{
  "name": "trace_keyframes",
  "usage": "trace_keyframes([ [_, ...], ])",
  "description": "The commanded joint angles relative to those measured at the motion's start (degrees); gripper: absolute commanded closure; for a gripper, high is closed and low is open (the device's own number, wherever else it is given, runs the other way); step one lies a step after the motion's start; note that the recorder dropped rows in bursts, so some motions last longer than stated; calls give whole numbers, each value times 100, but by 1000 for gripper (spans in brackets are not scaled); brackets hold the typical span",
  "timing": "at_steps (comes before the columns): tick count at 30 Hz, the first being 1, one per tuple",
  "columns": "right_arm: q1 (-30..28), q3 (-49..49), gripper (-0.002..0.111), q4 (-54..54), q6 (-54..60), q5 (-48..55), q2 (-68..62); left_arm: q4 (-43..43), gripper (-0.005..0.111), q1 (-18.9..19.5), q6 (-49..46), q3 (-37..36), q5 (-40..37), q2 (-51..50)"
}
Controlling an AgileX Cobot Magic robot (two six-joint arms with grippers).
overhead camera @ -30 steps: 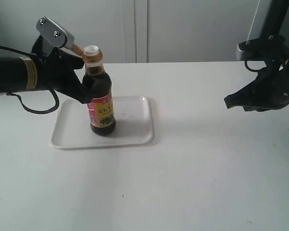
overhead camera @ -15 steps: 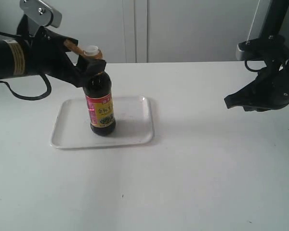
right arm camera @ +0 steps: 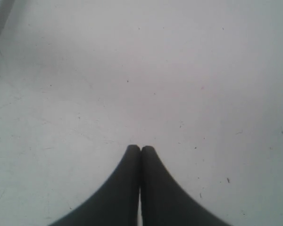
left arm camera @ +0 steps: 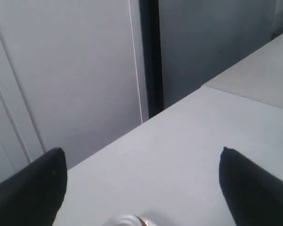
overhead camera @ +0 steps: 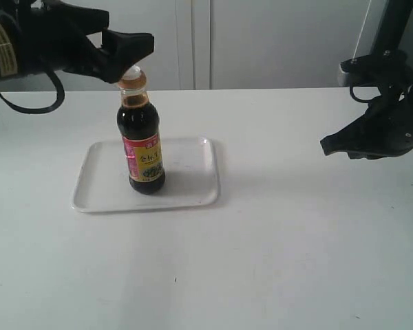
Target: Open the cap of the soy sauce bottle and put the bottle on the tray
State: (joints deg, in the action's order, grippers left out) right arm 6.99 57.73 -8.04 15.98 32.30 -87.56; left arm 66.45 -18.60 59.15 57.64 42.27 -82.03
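The soy sauce bottle (overhead camera: 142, 148) stands upright on the white tray (overhead camera: 189, 172), towards the tray's left half. Its orange-gold cap (overhead camera: 131, 80) shows the white spout on top; the hinged lid is hidden behind the gripper. My left gripper (overhead camera: 139, 47) hovers just above the cap, open and holding nothing. The left wrist view shows that gripper (left arm camera: 141, 155) with its two dark fingers (left arm camera: 37, 183) spread wide and the bottle's white top (left arm camera: 128, 220) at the frame's edge. Far to the right, my right gripper (overhead camera: 328, 145) is shut and empty above the bare table, as the right wrist view (right arm camera: 140, 149) confirms.
The white table (overhead camera: 275, 240) carries only the tray and bottle. A pale cabinet wall (overhead camera: 261, 41) runs behind the table's far edge. A dark post (overhead camera: 392, 27) stands behind the right arm.
My left gripper has risen from the bottle's shoulder to above the cap. The bottle stays standing on the tray. The right arm has not moved.
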Motion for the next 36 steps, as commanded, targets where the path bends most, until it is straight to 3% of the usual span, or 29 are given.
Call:
trace_keyframes([
  [1, -16, 23, 108, 5, 211, 7, 4, -45, 30, 16, 44, 130, -569, 260],
  [2, -16, 23, 108, 5, 244, 23, 4, -45, 37, 16, 44, 147, -819, 283],
  [7, -5, 257, 108, 12, 392, 350, 57, -45, 105, 16, 14, 172, -2679, 625],
  [11, -5, 313, 108, 12, 403, 353, 248, 22, 106, 16, -148, 178, -4104, 826],
  [18, -5, 313, 108, 60, 689, 199, 481, 213, 106, 16, -2040, 178, -8005, 889],
  [20, -5, 313, 108, 112, 687, 151, 481, 63, 107, 16, -2182, 178, -8676, 889],
  [24, -5, 313, 108, 149, 676, 236, 481, -764, 107, 16, -3027, 178, -9371, 889],
  [31, -5, 313, 108, 321, 360, 860, 481, -3293, 107, 68, -4517, 248, -9813, 889],
  [36, -15, 313, 108, 402, 163, 1844, 481, -5343, 107, 678, -5628, 551, -10131, 899],
])
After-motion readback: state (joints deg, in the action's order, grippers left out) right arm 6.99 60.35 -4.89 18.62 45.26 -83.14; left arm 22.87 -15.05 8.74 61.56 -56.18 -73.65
